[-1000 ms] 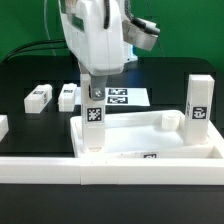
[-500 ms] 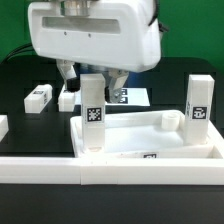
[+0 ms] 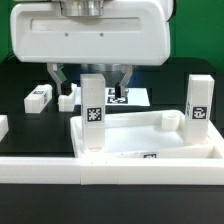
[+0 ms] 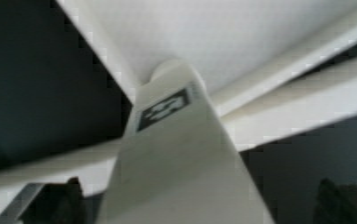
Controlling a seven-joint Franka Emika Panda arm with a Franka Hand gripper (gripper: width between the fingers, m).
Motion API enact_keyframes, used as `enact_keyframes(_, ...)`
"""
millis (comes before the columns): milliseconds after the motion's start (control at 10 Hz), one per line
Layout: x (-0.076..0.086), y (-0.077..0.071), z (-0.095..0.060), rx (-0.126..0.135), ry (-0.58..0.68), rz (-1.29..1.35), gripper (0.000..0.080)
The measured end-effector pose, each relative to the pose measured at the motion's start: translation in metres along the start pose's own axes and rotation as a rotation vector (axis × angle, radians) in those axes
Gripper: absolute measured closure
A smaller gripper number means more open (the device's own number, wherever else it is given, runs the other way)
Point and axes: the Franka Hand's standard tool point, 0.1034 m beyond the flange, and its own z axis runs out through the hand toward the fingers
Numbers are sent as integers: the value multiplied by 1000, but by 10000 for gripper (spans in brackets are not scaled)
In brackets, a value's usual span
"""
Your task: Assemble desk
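Desk in white plastic, partly built. 1 tabletop [image 3: 150, 140]: shallow rectangular tray, raised rim, round socket showing by its 3 o'clock corner, small tag on the front rim. Flat on the black table [image 3: 15, 85], low and central in the exterior view, long axis 9 to 3 o'clock. 4 square legs counted, each with a black-and-white tag. Leg 1 [image 3: 92, 112] upright in the tabletop's 9 o'clock corner, long axis vertical, pointing to 12 o'clock, tag toward the camera; same leg filling the wrist view [image 4: 178, 150]. Leg 2 [image 3: 198, 105] upright at the 3 o'clock corner, also pointing to 12. Leg 3 [image 3: 38, 97] and leg 4 [image 3: 67, 96] flat on the table beyond the tabletop, toward 10 o'clock, apart from each other, long axes slanting roughly 8 to 2 o'clock, leg 4 partly hidden. 1 gripper [image 3: 89, 80] directly above leg 1, jaws wide, 2 dark fingers [image 3: 57, 76] straddling the leg top with a gap on each side, nothing held; fingertips [image 4: 50, 203] clear of the leg in the wrist view too. 1 marker board [image 3: 128, 97] flat behind leg 1, partly covered by the gripper. 1 white border rail [image 3: 150, 172] across 6 o'clock, just in front of the tabletop. 1 white bit [image 3: 3, 125] cut off at 9 o'clock, cannot tell what.
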Motion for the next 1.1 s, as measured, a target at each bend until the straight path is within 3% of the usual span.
enact_keyframes(500, -1, 1, 2, -10, -3, -343, 150)
enact_keyframes(700, -1, 1, 2, -10, -3, -341, 403)
enact_keyframes(800, -1, 1, 2, -10, -3, -341, 403)
enact_keyframes(900, -1, 1, 2, -9, -3, -326, 512)
enact_keyframes(1100, -1, 1, 2, -9, -2, -300, 512)
